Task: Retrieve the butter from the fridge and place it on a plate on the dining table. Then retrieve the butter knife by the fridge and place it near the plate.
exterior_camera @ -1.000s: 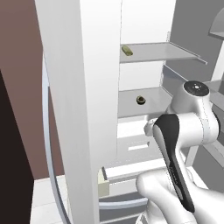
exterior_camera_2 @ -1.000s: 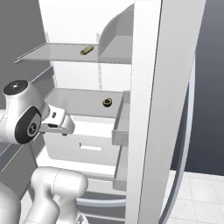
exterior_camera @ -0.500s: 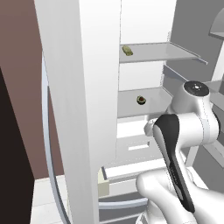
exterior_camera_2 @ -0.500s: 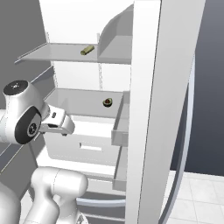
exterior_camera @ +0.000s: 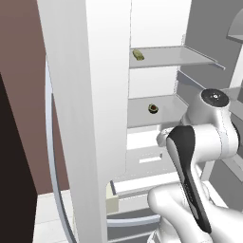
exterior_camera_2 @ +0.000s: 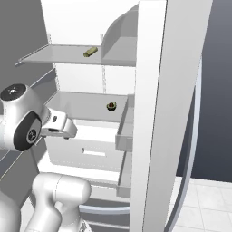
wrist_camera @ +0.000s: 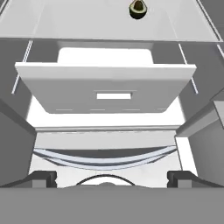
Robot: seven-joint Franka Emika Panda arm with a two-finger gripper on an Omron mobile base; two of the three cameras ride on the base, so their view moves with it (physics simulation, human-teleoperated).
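Claw (wrist_camera: 112, 177) wide open and empty before the open fridge (exterior_camera_2: 172, 90); best to spot the butter before reaching.

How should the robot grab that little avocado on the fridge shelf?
Probably grip the avocado across its rounded sides, coming level from the fridge front: it sits alone on the shelf, and the upper shelf hampers a straight-down reach. The open hand faces the drawer.
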